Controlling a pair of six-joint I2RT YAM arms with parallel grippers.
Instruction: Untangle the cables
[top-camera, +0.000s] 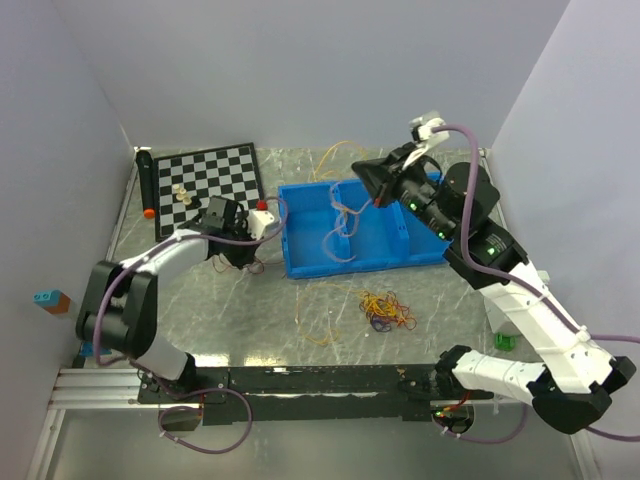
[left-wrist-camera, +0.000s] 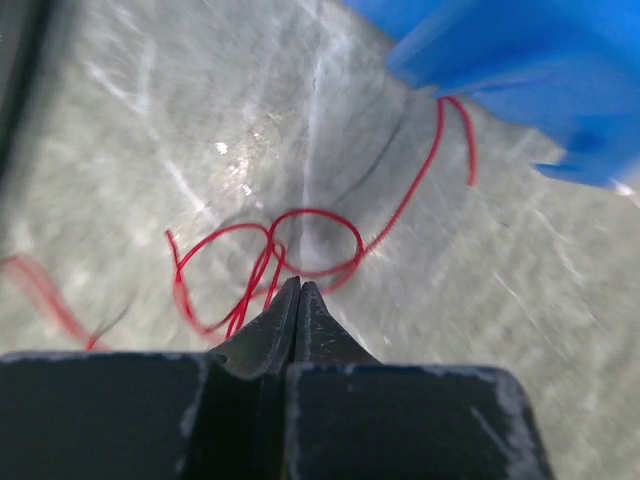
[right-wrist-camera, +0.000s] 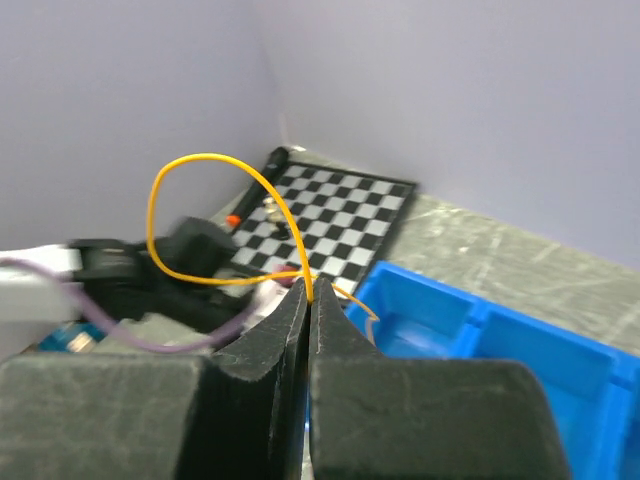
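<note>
From above, we see a tangle of cables loose on the grey marbled tabletop, near the blue tray. Plain pale walls close in three sides.

At the left wrist, the left end effector is fully closed, just above a red cable lying looped on the tabletop.

At the right wrist, the right end effector is closed on a yellow cable, held up above the tray.

We judge single strands are being separated. Next, each should be drawn away slowly so its loops don't snag.
</note>
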